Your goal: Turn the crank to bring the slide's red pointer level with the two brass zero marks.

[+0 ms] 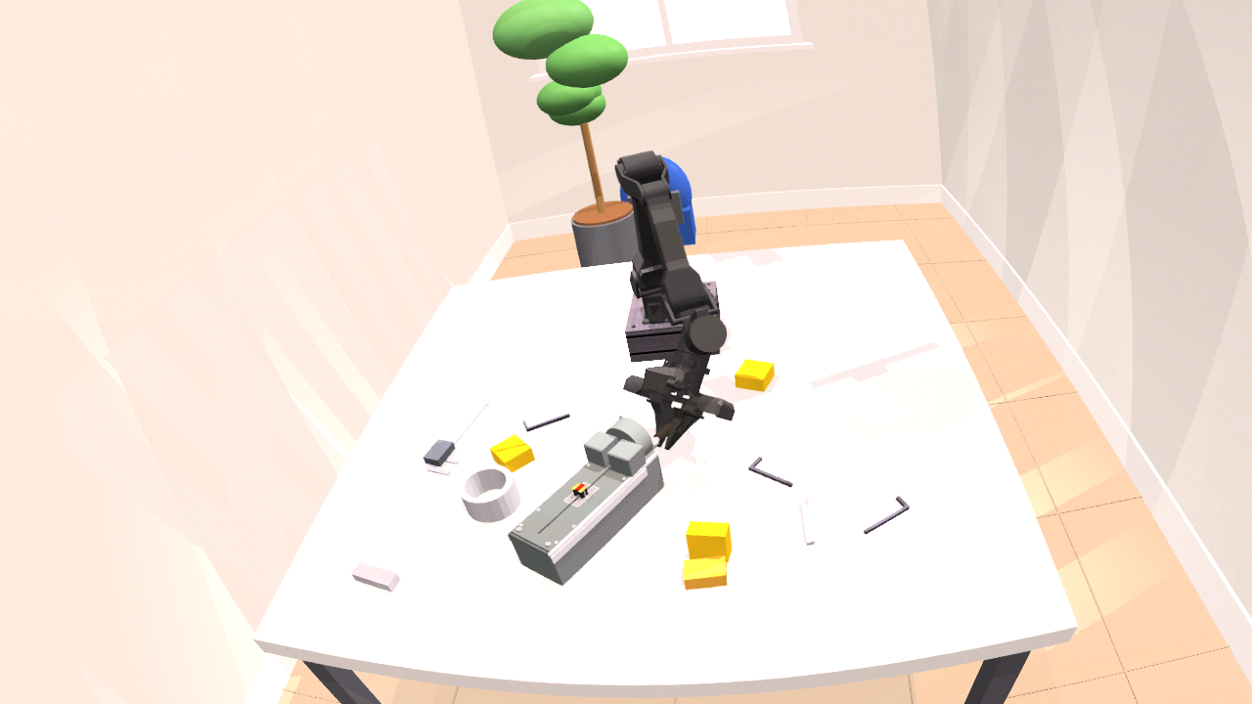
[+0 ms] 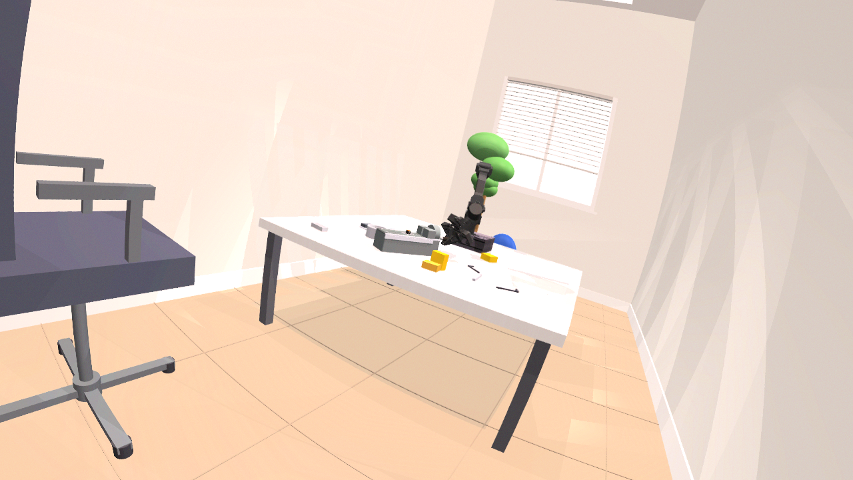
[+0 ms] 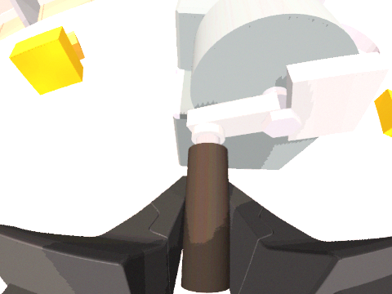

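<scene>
The grey machine [image 1: 588,534] [image 2: 405,243] stands on the table, with a rounded housing [image 3: 269,53] at its crank end. The slide's small red pointer [image 1: 579,490] sits near the middle of its top slot, among black and yellow marks. At this size I cannot tell whether it is level with the zero marks, and it is out of the wrist view. The white crank arm [image 3: 241,114] points left from its hub in the wrist view, opposite a pale counterweight block [image 3: 331,102]. My gripper [image 1: 667,439] [image 3: 202,184] is shut on the brown crank handle [image 3: 207,180], one finger on each side.
Yellow blocks [image 1: 512,452] [image 1: 754,374] [image 1: 707,540] lie around the machine. A white ring [image 1: 490,506] stands to its left. Black hex keys [image 1: 547,421] [image 1: 772,473] [image 1: 885,516] and a pale bar [image 1: 376,577] lie further out. A dark block [image 1: 438,452] is at left.
</scene>
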Controlling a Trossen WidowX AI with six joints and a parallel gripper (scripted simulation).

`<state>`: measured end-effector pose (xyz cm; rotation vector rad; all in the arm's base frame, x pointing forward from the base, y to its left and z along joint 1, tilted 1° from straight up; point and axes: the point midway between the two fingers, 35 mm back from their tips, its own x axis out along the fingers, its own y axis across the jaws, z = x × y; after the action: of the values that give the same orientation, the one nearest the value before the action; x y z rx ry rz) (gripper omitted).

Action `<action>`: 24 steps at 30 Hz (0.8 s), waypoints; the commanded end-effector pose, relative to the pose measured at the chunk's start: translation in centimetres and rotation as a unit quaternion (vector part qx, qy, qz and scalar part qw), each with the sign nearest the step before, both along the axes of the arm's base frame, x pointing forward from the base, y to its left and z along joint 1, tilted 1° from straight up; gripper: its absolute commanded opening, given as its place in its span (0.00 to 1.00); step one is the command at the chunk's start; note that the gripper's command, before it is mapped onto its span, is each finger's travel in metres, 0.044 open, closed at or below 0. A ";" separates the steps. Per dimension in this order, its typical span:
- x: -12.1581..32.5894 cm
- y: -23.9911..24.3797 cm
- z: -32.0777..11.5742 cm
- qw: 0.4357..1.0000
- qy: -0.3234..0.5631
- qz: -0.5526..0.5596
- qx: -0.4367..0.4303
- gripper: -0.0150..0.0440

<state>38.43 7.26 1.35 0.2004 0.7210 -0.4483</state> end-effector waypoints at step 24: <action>-0.5 -1.2 -1.7 1.000 0.007 0.001 0.000 0.25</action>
<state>38.15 6.70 0.36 0.1995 0.7156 -0.4415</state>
